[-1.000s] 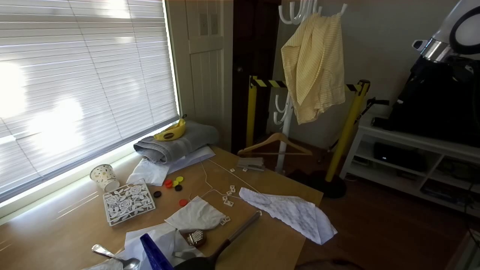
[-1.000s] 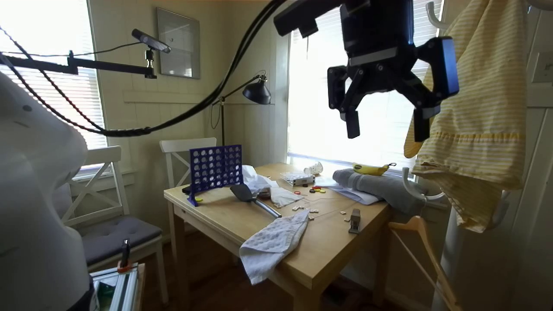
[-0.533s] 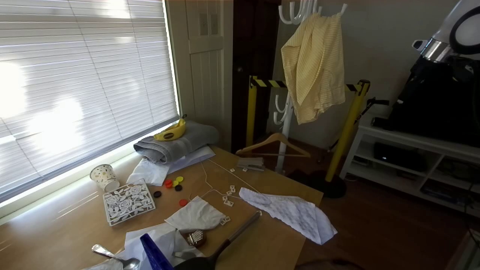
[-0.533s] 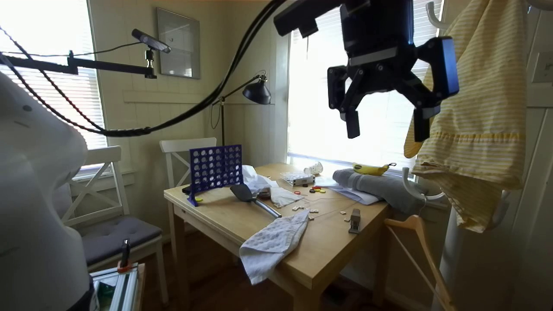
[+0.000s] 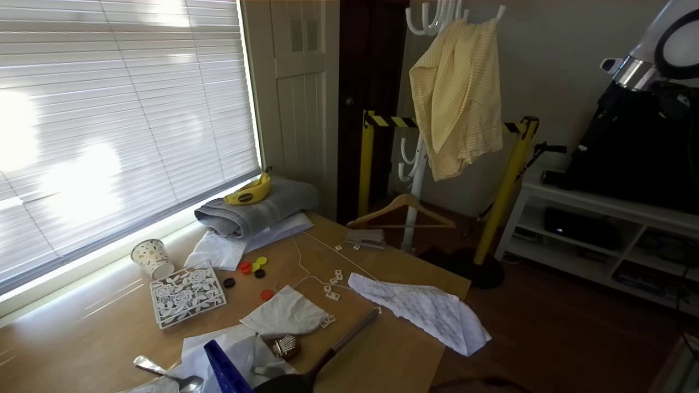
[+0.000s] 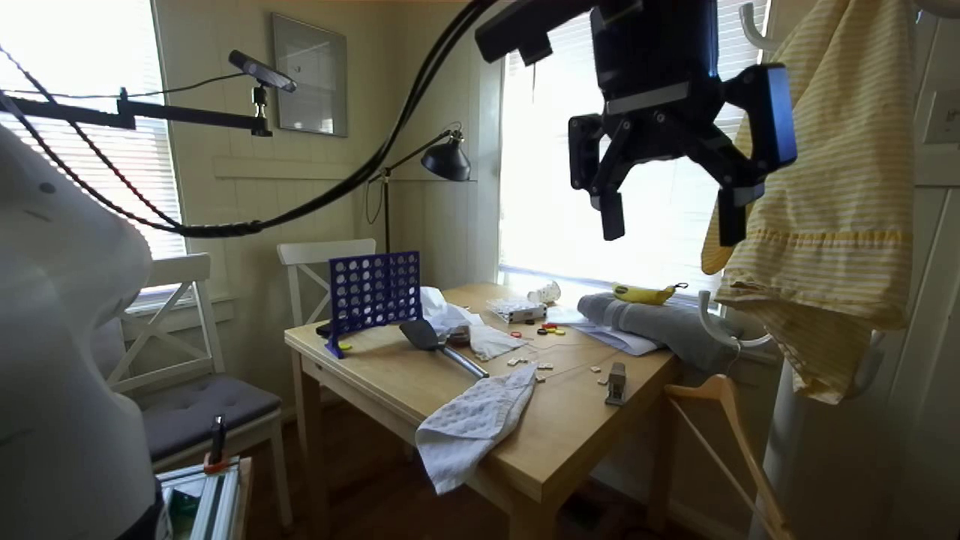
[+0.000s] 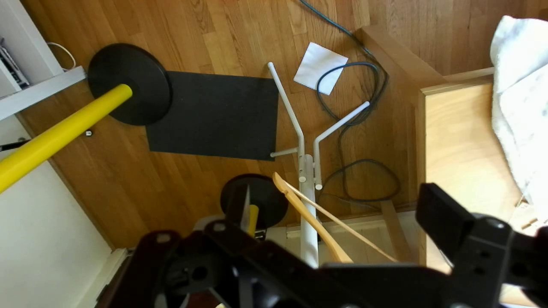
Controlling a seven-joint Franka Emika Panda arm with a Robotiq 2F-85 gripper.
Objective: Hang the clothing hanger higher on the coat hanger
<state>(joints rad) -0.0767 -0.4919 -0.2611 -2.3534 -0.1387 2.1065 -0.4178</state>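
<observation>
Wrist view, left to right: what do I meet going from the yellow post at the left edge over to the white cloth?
Yellow post, dark floor mat, clothing hanger, wooden tabletop, white cloth. The coat stand overlaps the clothing hanger, so it gets no place.

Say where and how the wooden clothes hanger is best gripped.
Probably on the shoulder of the clothes hanger nearer the window, close to the peak, coming from above. The thin wood hangs upright, so the gripper, open and pointing down, could close across it. In an exterior view that shoulder shows clear of the coat stand pole, while a lower hook shows above the peak.
</observation>
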